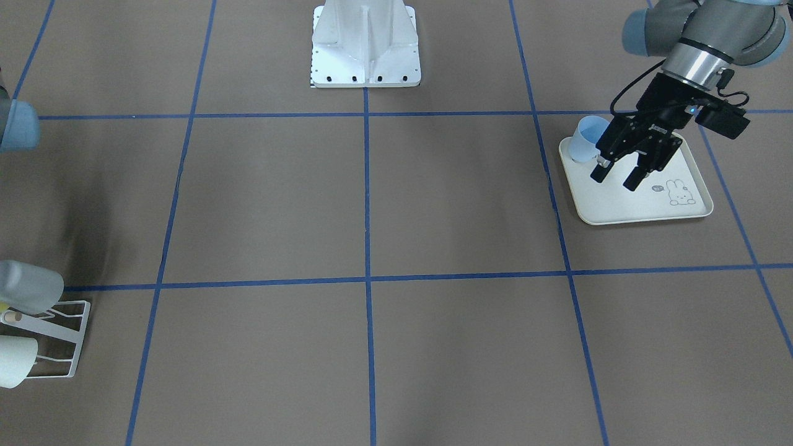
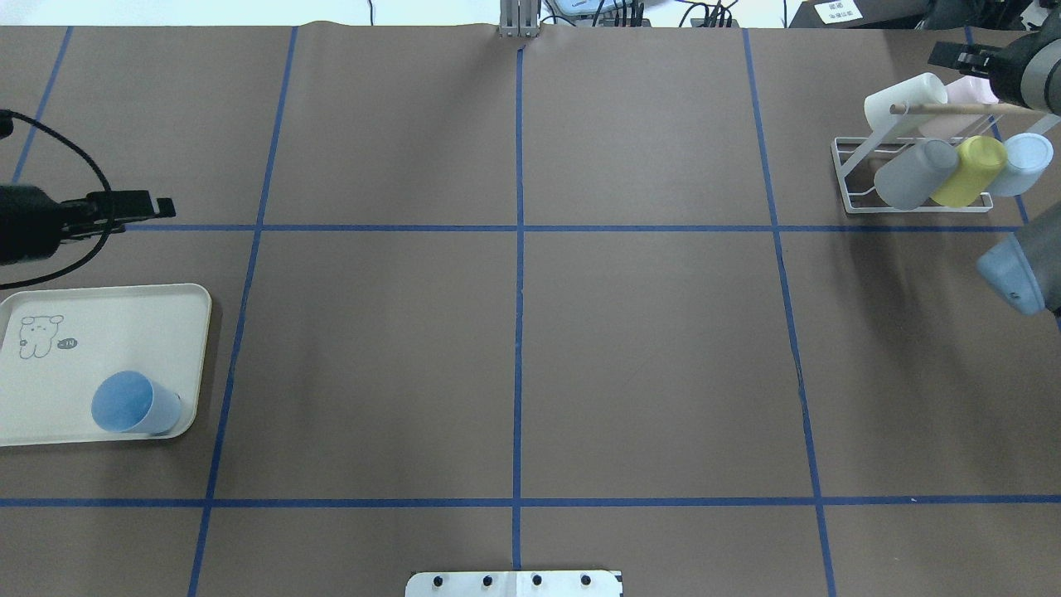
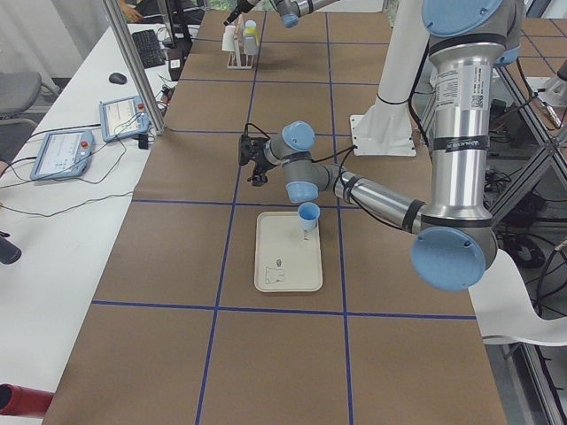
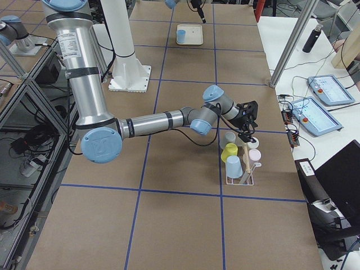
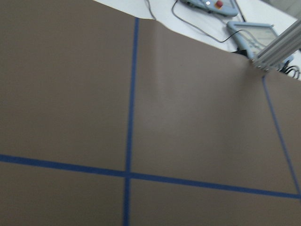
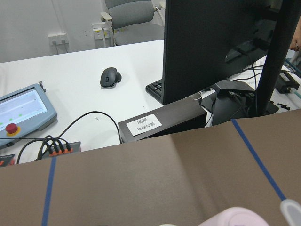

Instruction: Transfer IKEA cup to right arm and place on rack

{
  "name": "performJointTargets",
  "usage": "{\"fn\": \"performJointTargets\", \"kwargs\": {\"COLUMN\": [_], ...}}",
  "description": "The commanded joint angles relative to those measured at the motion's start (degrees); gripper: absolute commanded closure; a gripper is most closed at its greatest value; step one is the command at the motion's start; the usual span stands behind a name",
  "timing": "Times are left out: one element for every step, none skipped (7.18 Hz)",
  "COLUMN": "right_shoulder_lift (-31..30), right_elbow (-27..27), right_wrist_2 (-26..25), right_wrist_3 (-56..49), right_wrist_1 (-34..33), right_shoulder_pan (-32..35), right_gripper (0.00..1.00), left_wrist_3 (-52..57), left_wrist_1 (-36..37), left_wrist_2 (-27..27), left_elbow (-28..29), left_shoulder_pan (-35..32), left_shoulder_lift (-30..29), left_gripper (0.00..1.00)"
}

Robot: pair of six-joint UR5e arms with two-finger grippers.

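Hovering beside your blue cup (image 1: 585, 140) over the tray (image 1: 644, 217), left end effector (image 1: 615, 180) gaped empty; right end effector gaped empty too.

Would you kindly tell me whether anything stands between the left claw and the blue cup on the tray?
Nothing visible does. The left claw hangs open in the air, apart from the blue cup, which stands upright as the only thing on the tray.
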Motion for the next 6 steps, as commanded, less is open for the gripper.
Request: {"fn": "performJointTargets", "kwargs": {"right_shoulder_lift": [-1.0,-3.2,-5.9,-7.3,-7.8,-8.0], "right_elbow": [5.2,8.4,12.6,14.0,14.5,14.8], "right_wrist_2": [4.7,7.9,12.1,15.2,16.6,17.2], "right_wrist_3": [6.4,7.1,7.1,7.1,7.6,8.8], "right_wrist_1": [-0.1,-0.1,-0.1,0.0,0.0,0.1], "right_shoulder_pan": [-1.3,-1.3,-1.3,-1.2,-1.2,-1.2], "right_gripper": [0.02,0.02,0.02,0.02,0.02,0.02], "left_wrist_3": [3.2,3.2,2.9,2.8,2.1,1.9], "left_wrist_1": [0.9,0.9,0.9,1.0,1.5,2.3], "left_wrist_2": [-5.1,-9.8,-14.0,-14.9,-15.0,-15.0], "left_elbow": [-0.6,-0.5,-0.5,0.1,0.5,0.7], "left_shoulder_pan": [0.5,0.6,1.2,2.8,6.2,8.7], "left_shoulder_lift": [7.2,8.3,8.9,8.9,8.8,8.7], "left_gripper": [0.10,0.10,0.10,0.10,0.10,0.10]}}
